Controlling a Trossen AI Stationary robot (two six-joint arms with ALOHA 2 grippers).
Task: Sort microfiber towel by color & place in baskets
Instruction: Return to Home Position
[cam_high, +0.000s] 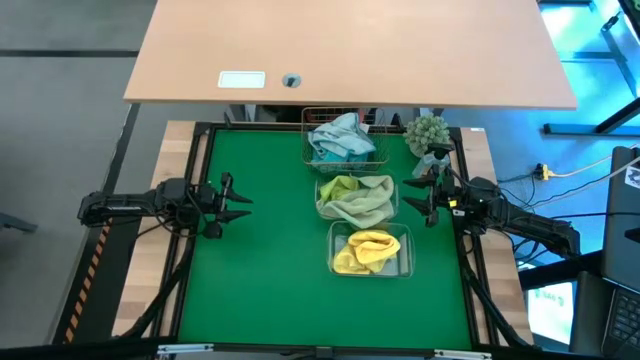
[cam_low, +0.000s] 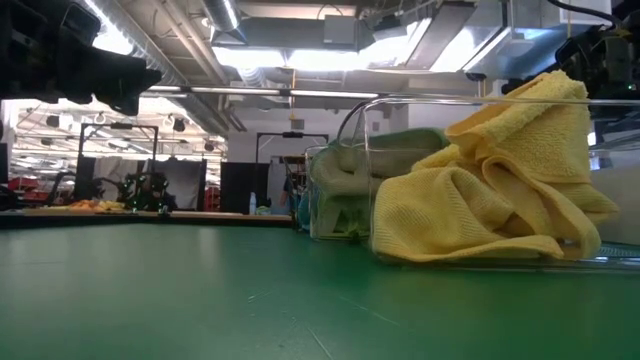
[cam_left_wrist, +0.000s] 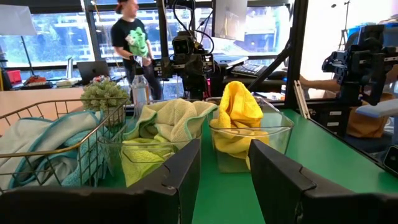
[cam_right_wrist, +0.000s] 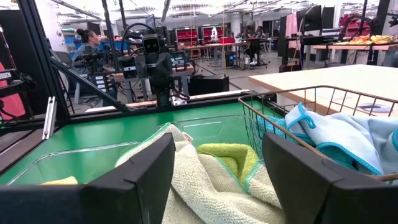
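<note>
High view is looking straight down on whole table (cam_high: 270, 260). Low view is sitting at tabletop level near yellow towels (cam_low: 480, 210). Wrist views are facing each other, sharing green towels (cam_left_wrist: 174, 117).

One wire basket (cam_high: 320, 116), two clear tubs (cam_high: 336, 233), one potted plant (cam_high: 427, 132)

In the low view the yellow-towel tub (cam_low: 470, 263) runs off the right edge and partly covers the green-towel tub (cam_low: 325, 200) behind. The wire basket (cam_left_wrist: 93, 146) is cut by the left wrist view's edge. The white label (cam_high: 241, 80) is too small to read.
</note>
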